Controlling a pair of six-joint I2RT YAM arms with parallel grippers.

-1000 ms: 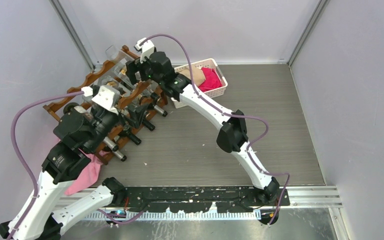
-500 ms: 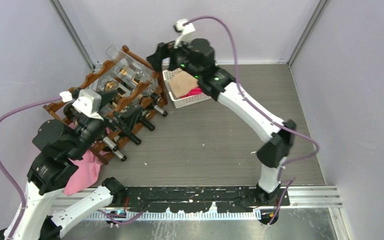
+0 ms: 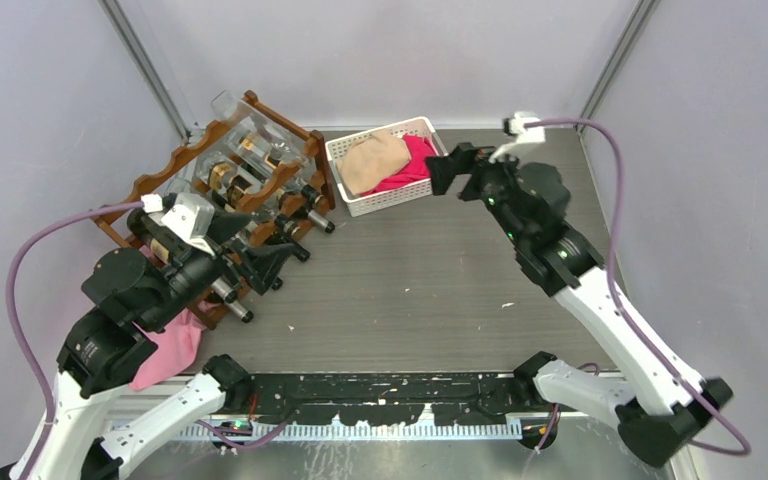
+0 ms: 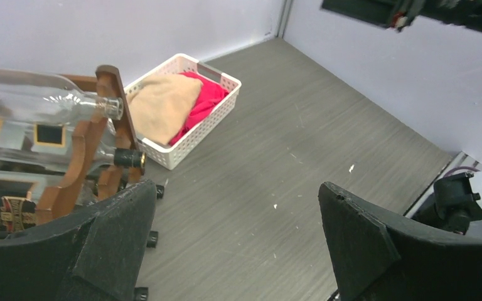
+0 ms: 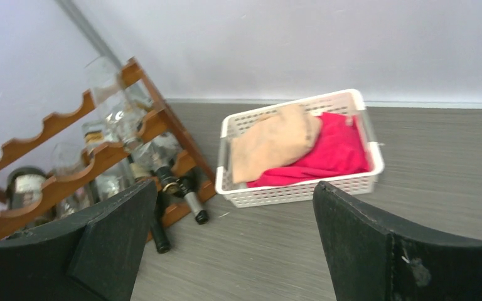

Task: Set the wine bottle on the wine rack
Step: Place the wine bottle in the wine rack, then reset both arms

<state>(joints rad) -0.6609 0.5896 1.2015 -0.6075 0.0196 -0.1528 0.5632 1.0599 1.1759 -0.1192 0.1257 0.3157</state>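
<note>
- Hovering beside the wine rack (image 3: 165,172), your left fingers (image 3: 268,262) gape fully, holding nothing.
- Your right fingers (image 3: 442,172) gape equally wide, empty, near the white basket (image 3: 380,205).

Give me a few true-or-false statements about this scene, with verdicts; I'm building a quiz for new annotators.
1. The left gripper and the right gripper are both open and hold nothing. True.
2. The white basket is empty. False: it holds a tan cloth and a red cloth.
3. The wine rack has several bottles lying in it. True.
4. The right gripper is directly above the wine rack. False: in the top view it is by the basket's right end, well away from the rack.
</note>
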